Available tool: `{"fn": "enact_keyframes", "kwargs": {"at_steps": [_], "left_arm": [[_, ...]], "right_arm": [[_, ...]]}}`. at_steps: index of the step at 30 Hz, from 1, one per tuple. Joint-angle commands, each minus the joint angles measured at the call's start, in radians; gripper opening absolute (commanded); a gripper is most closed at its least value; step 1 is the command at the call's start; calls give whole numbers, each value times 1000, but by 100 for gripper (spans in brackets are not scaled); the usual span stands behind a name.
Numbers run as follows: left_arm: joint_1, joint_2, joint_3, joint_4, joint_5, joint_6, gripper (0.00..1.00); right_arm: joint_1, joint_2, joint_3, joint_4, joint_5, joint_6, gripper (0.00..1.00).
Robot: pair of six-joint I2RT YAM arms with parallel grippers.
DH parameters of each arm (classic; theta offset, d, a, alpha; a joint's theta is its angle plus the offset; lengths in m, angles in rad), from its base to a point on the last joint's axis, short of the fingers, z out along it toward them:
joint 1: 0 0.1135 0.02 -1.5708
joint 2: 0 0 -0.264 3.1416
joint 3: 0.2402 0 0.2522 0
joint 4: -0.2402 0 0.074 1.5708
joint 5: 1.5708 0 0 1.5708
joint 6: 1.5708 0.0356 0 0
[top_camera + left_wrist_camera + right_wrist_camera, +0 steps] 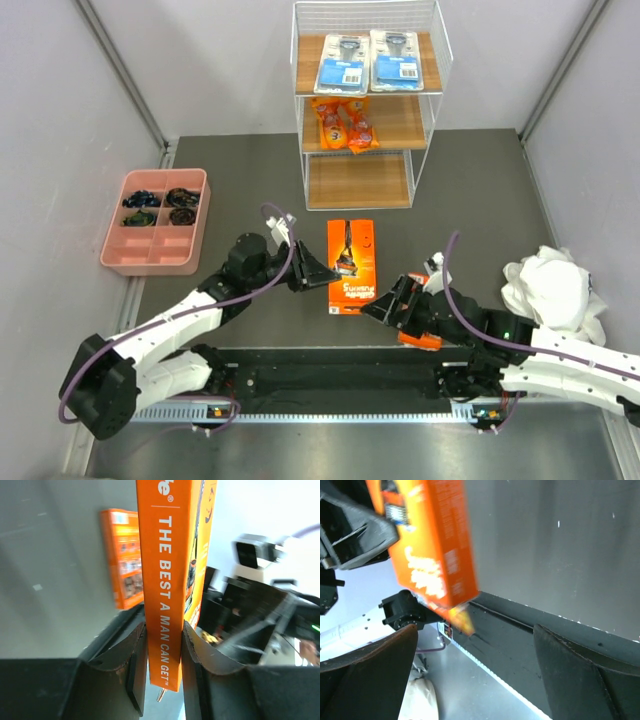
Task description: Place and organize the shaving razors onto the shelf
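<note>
Left gripper clenched on thin edge of long orange-black razor box, mid-table, well short of shelf. Right gripper spread wide, empty, just beside box. Risk: narrow edge pinch lets box pivot or slip; a nudge from right gripper could knock it loose.

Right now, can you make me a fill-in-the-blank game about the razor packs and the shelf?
The left gripper is shut on the long ____ box.
The right gripper is ____.
On the shelf, the two blue blister packs sit on the ____ board.
The two orange pouches lie on the ____ board.
Missing words: orange; open; top; middle.
</note>
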Motion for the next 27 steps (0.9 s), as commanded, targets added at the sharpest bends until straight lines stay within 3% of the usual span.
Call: {"fn": "enact_keyframes", "kwargs": {"at_steps": [1,10,18,24,27], "left_arm": [[4,8,-33,247,107,-60,0],[4,3,-63,281,111,-76,0],[4,5,-71,292,122,-90,0],[4,5,-86,321,127,-112,0],[5,6,-94,329,128,-118,0]], "right_arm": [[-9,-37,-20,20,48,13,96],[-7,-31,-9,69,76,-8,93],[-9,-8,-17,118,64,-5,84],[-7,10,-23,158,58,-7,72],[-9,16,-31,184,55,-1,60]]}}
